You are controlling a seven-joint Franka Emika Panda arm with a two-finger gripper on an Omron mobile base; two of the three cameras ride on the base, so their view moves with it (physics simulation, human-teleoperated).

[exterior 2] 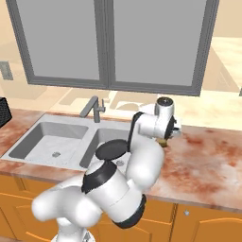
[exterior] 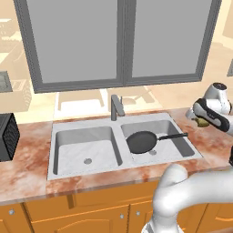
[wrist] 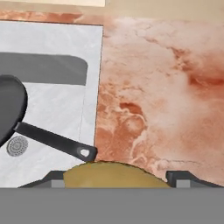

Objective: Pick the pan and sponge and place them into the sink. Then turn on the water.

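1. The pan (exterior: 142, 142) is lying in the right basin of the sink (exterior: 82, 132), its round black body toward the left side of that bowl and near the drain.
2. The pan's long thin handle is stretching to the right, and its end is reaching the sink's right rim, as the hand view shows where the looped tip sits at the edge of the metal.
3. The gripper (exterior: 199, 119) is hovering above the counter (exterior 2: 208, 156) just to the right of the sink, well above the marbled reddish surface.
4. The sponge (wrist: 114, 175) is sitting between the two finger tips, its yellow-olive bulk filling the gap in the hand view, so the gripper is closed on it and carrying it clear of the counter.
5. In the left base view the sponge is peeking out as a small yellowish patch beneath the dark hand, to the right of the pan handle's end.
6. In the right base view the hand is hanging over the counter right of the sink, with the arm's white elbow covering much of the right basin.
7. The grey faucet (exterior: 116, 107) is standing at the far edge of the sink, between the two basins, below the grey window frame (exterior: 123, 45).
8. The left basin is showing only its round drain (exterior: 88, 161).
9. A black appliance (exterior: 8, 136) is sitting on the counter at the far left.
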